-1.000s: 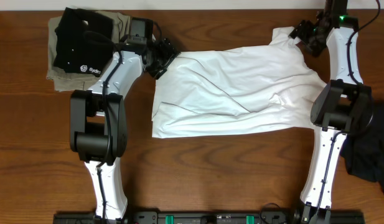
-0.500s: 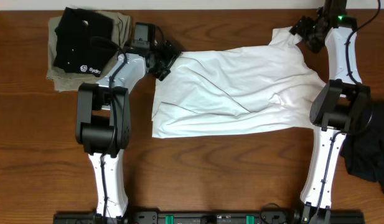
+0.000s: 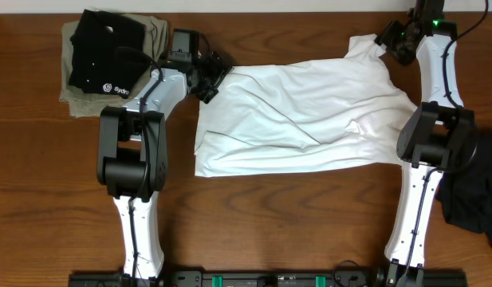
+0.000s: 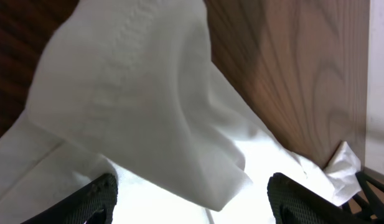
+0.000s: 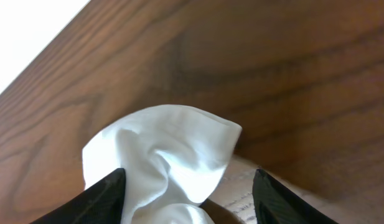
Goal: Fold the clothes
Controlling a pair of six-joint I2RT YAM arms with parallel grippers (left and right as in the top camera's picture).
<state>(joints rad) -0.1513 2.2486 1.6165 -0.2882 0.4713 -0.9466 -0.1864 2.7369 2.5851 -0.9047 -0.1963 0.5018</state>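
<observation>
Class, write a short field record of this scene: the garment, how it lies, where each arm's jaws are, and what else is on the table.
garment: white T-shirt
state: spread out, wrinkled
left jaws: open, astride the shirt's far left corner
right jaws: open, astride its far right corner
elsewhere: folded black shirt lying on a khaki garment, far left

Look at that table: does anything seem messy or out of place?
Yes. The white T-shirt lies wrinkled and skewed across the table, its far right corner bunched into a lump. A dark cloth sits in a loose heap at the right edge. The folded black shirt at the far left looks neat.
</observation>
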